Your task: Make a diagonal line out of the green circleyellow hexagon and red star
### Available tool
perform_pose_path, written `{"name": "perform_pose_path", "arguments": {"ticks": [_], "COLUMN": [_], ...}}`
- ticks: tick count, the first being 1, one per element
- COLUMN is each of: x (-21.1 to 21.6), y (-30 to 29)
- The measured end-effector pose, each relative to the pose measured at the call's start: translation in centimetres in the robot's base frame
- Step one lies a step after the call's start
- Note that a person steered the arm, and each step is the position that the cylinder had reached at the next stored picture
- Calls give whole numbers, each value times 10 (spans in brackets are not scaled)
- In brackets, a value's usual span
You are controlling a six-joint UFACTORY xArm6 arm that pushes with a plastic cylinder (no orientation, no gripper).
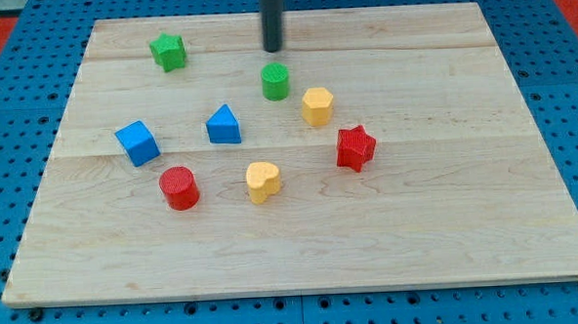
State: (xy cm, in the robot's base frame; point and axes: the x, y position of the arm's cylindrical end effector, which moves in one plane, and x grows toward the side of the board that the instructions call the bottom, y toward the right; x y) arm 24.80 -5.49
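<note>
The green circle (275, 82) stands above the middle of the wooden board (448, 223). The yellow hexagon (317, 106) lies just to its lower right, a small gap apart. The red star (355, 147) lies further to the lower right. The three run in a slanted row from upper left to lower right. My tip (273, 49) is the lower end of the dark rod, just above the green circle in the view, with a small gap between them.
A green star (168, 51) sits at the upper left. A blue cube (137, 143) and a blue triangle (224, 125) lie left of centre. A red cylinder (180, 187) and a yellow heart (263, 181) lie below them.
</note>
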Motion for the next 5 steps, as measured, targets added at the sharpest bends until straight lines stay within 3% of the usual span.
{"name": "perform_pose_path", "arguments": {"ticks": [1,3,4,5], "x": [-26,5,-19,-25], "y": [-71,-104,-107,-149]}}
